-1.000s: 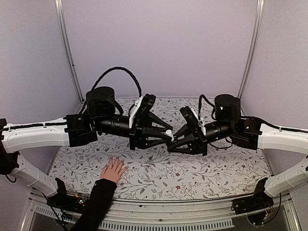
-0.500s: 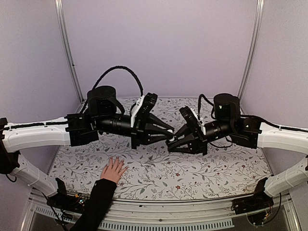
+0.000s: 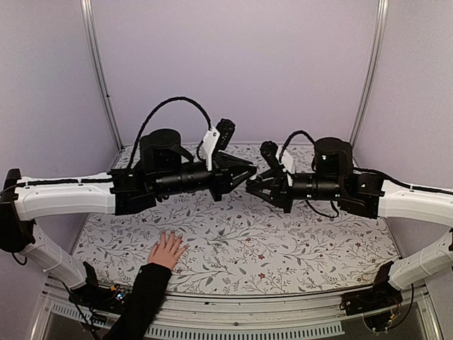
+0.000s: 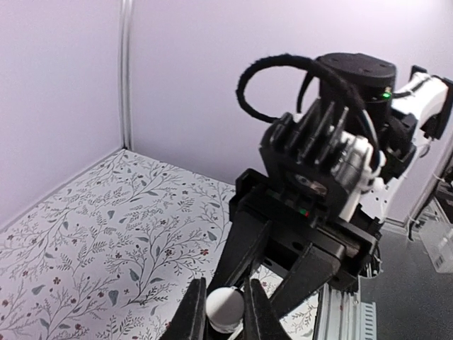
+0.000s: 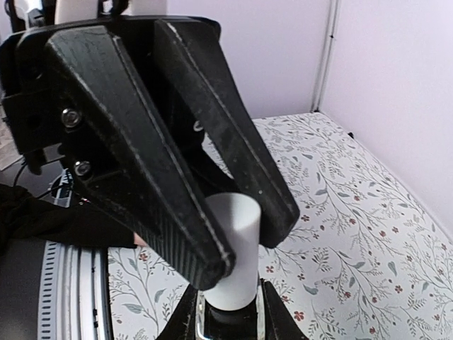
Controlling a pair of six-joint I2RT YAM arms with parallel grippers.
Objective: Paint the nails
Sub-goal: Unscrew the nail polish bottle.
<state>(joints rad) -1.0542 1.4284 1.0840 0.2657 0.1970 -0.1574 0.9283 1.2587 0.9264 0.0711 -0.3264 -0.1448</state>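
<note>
A small dark bottle (image 5: pixel 228 322) with a white cap (image 5: pixel 235 244) hangs in mid-air between the two arms. My right gripper (image 5: pixel 228 315) is shut on the bottle's body. My left gripper (image 4: pixel 225 312) is shut on the white cap (image 4: pixel 225 309), pinching it from both sides. From above, the left gripper (image 3: pixel 249 172) and right gripper (image 3: pixel 253 185) meet tip to tip over the middle of the table. A light-skinned hand (image 3: pixel 168 249) in a black sleeve lies flat near the front edge, below the left arm. Its nails (image 3: pixel 172 234) are too small to show any polish.
The floral tablecloth (image 3: pixel 283 248) covers the table, with purple walls behind and at both sides. The black sleeve (image 3: pixel 141 297) comes in over the front rail (image 3: pixel 255 306). Both arms stretch inward from the sides, well above the cloth.
My left gripper has closed onto the white cap. Both grippers, joined at the bottle, have shifted toward the back wall. The hand has stayed still.
</note>
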